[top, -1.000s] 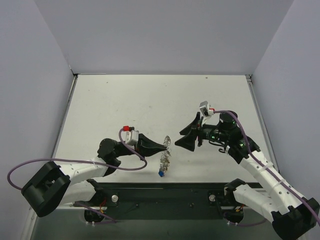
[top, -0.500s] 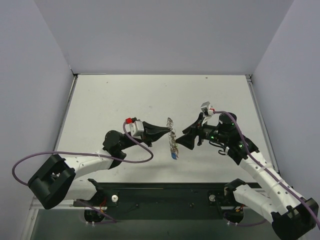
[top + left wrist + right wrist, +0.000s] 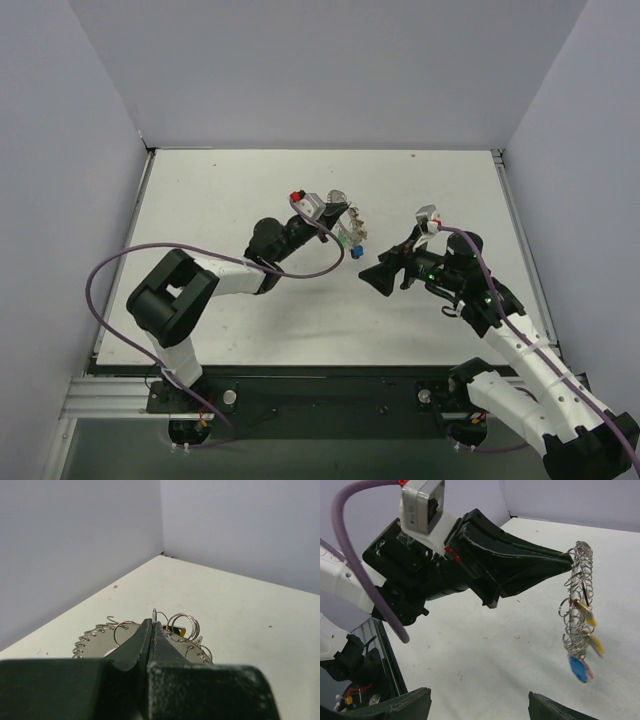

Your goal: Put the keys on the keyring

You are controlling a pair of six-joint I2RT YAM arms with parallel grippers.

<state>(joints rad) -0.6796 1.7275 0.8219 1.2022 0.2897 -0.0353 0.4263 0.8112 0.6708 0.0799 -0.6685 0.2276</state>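
Note:
My left gripper is shut on the rim of the keyring, a silvery hoop with a bumpy edge, and holds it above the table. In the left wrist view the fingertips pinch the keyring, with small wire rings and a yellow key head just beyond. In the right wrist view the keyring hangs edge-on from the left gripper, with yellow keys and a blue key dangling from it. My right gripper is open and empty, right of the ring and facing it.
White table inside grey walls; its back edge meets the wall at the top. A purple cable loops off the left arm. A black rail runs along the near edge.
My left arm has swung away from the near edge toward the table's middle, carrying the keyring back. The right gripper has stayed nearly in place, still open.

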